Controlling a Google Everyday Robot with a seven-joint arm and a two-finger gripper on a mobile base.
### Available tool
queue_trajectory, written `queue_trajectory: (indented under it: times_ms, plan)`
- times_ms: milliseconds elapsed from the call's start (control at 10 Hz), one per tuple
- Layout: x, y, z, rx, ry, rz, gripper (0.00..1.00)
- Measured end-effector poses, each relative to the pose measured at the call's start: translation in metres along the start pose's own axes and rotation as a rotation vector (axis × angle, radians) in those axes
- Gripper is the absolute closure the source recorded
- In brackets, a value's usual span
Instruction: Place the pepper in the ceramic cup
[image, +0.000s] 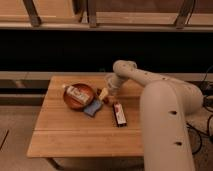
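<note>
Camera view: I'm hovering my gripper (111, 88) low over the table (65, 135), just right of the bowl (75, 97) and right beside the blue sponge. I'm part open, but I can't tell whether I'm holding anything. The small dark-red bit by my gripper's fingers is probably the pepper (106, 100), lying on the wood, not in the cup. I'm reading placement as not done: grasp, lift and drop-in are all pending.

Cream-white rounded arm (150, 79) with small dark holes, claw (109, 92) over table (75, 131).
</note>
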Motion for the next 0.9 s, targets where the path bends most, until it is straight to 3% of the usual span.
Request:
queue_trajectory:
  times_ms: [400, 900]
  plan:
    - [0.004, 0.007, 0.011, -0.042, 0.021, -0.006, 0.35]
    - [0.006, 0.007, 0.020, -0.058, 0.044, -0.010, 0.35]
